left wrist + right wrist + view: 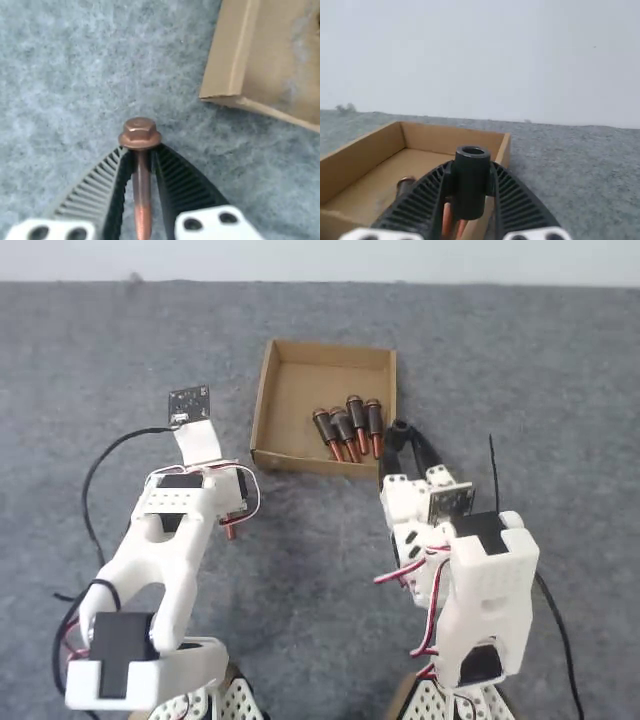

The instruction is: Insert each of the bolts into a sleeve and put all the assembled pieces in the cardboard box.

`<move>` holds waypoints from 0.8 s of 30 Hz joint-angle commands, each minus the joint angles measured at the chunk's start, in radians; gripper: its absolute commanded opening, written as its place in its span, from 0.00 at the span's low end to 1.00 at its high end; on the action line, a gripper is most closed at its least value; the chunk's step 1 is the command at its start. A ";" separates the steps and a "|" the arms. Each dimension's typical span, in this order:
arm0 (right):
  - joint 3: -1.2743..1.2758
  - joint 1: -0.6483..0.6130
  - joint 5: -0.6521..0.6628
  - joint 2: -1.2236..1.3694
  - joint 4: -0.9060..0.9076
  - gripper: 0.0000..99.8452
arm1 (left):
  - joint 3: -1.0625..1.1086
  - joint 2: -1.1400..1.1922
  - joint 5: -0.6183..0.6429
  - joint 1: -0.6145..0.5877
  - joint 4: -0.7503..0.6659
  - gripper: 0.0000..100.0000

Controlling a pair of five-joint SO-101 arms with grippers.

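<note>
A: State of left tool (141,151)?
B: Clamped on copper bolt (140,134), over worktop (60,75) near cardboard box (260,55).
A: And right tool (470,171)?
B: Gripping black sleeve (471,160) just beside box. Four assembled pieces (348,428) inside.

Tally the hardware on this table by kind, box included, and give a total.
Assembled pieces: 4
Loose bolt, in left end effector: 1
Loose sleeve, in right end effector: 1
Cardboard box: 1
Total: 7
</note>
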 commanded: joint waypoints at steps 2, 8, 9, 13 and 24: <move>0.083 -0.050 0.014 -0.022 -0.059 0.01 | -0.004 -0.061 -0.006 0.000 -0.023 0.01; 0.189 -0.108 0.061 -0.114 -0.058 0.01 | -0.004 -0.061 -0.006 0.000 -0.023 0.01; 0.209 -0.127 0.061 -0.133 -0.058 0.01 | -0.004 -0.061 -0.006 0.000 -0.023 0.01; 0.281 -0.208 0.064 -0.179 -0.056 0.01 | -0.002 -0.063 -0.006 0.000 -0.023 0.01; 0.328 -0.277 0.017 -0.185 -0.056 0.01 | -0.001 -0.064 -0.006 0.000 -0.023 0.01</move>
